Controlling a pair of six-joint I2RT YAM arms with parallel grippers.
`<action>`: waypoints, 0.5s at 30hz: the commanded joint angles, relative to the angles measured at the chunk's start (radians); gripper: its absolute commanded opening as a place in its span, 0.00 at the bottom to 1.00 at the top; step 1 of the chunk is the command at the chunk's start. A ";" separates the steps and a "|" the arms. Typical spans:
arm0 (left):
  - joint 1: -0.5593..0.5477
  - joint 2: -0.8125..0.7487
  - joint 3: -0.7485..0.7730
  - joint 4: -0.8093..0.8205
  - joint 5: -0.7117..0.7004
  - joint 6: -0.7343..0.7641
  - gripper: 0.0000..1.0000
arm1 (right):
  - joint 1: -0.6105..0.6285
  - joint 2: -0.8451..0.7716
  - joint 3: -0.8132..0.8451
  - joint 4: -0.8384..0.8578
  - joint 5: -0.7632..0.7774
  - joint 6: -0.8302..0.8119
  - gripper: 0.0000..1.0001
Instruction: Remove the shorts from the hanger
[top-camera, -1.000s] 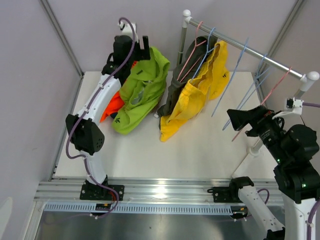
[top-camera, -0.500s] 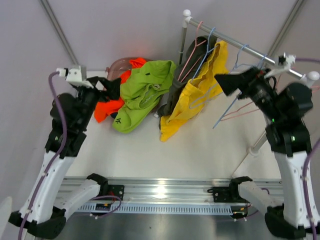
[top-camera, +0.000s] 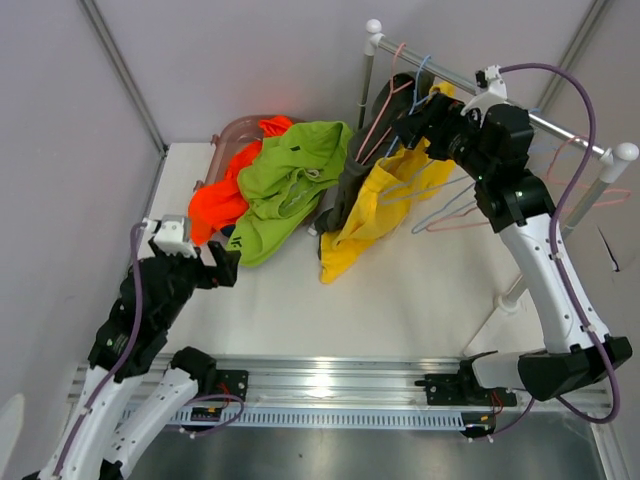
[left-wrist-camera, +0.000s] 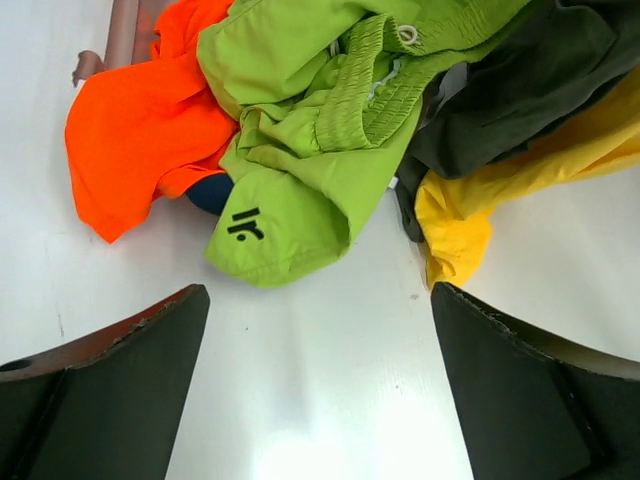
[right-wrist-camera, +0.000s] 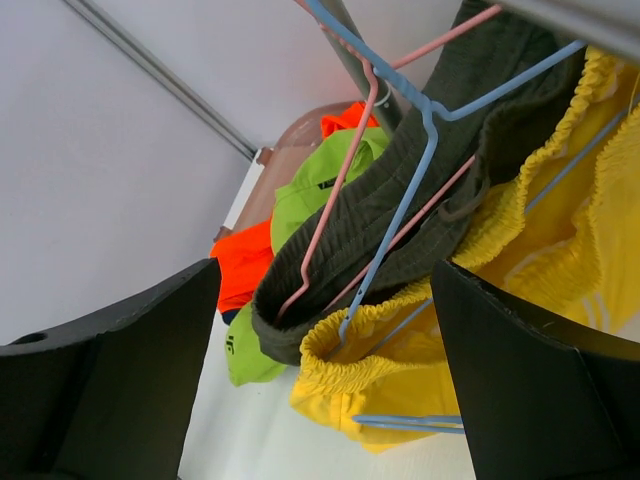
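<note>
Yellow shorts (top-camera: 380, 205) hang on a blue hanger (right-wrist-camera: 400, 215) from the rail (top-camera: 520, 108). Behind them, dark olive shorts (top-camera: 350, 185) hang on a pink hanger (right-wrist-camera: 335, 190). My right gripper (top-camera: 415, 125) is open, high up at the rail, facing both waistbands; nothing sits between its fingers (right-wrist-camera: 130, 390). Lime green shorts (top-camera: 285, 185) and orange shorts (top-camera: 215, 205) lie heaped on the table at the back left, and a bit of navy shorts (left-wrist-camera: 212, 192) peeks out under them. My left gripper (top-camera: 222, 265) hovers open over bare table near the green pair (left-wrist-camera: 320, 150).
Several empty blue and pink hangers (top-camera: 455, 205) dangle tilted on the rail to the right of the yellow pair. A pinkish tub (top-camera: 235, 135) lies under the back of the heap. The rail's posts (top-camera: 368, 70) stand at the back and at the table's right edge.
The left arm has pulled back from the heap to the near left. The right arm has swung up and left to the rail by the yellow shorts, and the empty hangers have shifted.
</note>
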 joint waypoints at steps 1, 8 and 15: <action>-0.019 -0.092 -0.044 -0.005 -0.027 -0.022 0.99 | 0.038 0.027 -0.013 0.085 0.070 -0.010 0.92; -0.019 -0.113 -0.076 0.022 -0.026 -0.014 0.99 | 0.121 0.102 -0.048 0.126 0.156 -0.029 0.86; -0.018 -0.129 -0.084 0.035 -0.026 -0.010 0.99 | 0.140 0.137 -0.048 0.145 0.210 -0.026 0.43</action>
